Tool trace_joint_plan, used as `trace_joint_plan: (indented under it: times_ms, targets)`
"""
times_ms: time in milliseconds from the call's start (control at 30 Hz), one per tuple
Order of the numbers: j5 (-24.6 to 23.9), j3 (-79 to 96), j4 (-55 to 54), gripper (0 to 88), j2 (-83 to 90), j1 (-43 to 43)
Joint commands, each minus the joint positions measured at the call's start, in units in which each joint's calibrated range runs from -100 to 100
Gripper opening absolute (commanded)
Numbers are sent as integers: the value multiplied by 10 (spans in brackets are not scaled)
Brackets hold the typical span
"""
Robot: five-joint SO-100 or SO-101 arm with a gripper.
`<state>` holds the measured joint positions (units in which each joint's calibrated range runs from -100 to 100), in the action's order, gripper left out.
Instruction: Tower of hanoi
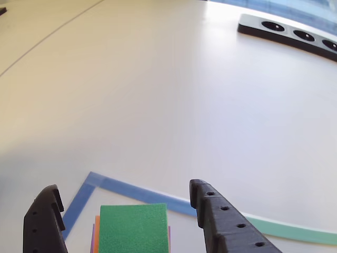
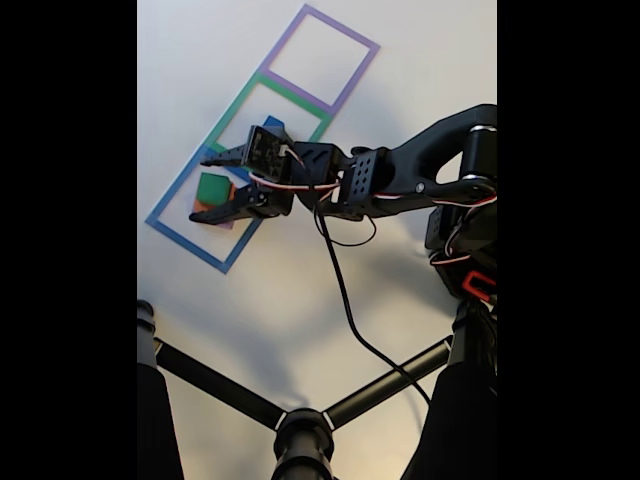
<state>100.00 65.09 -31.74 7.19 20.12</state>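
A stack of flat square blocks lies inside the blue taped square [image 2: 172,226]: a green block [image 1: 134,229] [image 2: 213,186] on top, with an orange edge [image 1: 96,232] and a purple edge under it. My gripper [image 1: 124,187] [image 2: 202,188] is open, one black finger on each side of the stack with a gap to the green block. In the fixed view a green taped square [image 2: 232,106] and a purple taped square [image 2: 352,66] continue the row. A small blue piece [image 2: 272,123] peeks out behind the gripper head at the green square; I cannot tell what it is.
A black and white power strip [image 1: 287,31] lies at the far right of the white table. In the fixed view a black tripod [image 2: 300,432] spreads its legs across the bottom, and a black cable [image 2: 340,285] hangs from the arm [image 2: 440,165].
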Motion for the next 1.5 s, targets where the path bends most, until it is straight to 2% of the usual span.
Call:
trace_joint_plan:
  times_ms: [0,100,233,333,600,700,767,933,1000,1067,1133,1333,1467]
  targets:
    - [0,-35,91,264,103,-23]
    - [0,-82,231,217,160,-41]
    - [0,-114,394,66,257,-64]
    - [0,-160,566,2,338,-87]
    - [0,-415,1055,2,433,-181]
    - [0,-535,1201,2,427,-224]
    - [0,-585,1253,2,421,-251]
    - [0,-597,1303,8,426,-305]
    - [0,-570,1303,71,434,-322]
    - [0,-516,1273,179,459,-337]
    - [0,-463,1241,225,484,-351]
    - [0,-276,1099,247,570,-385]
    - [0,-157,999,303,609,-411]
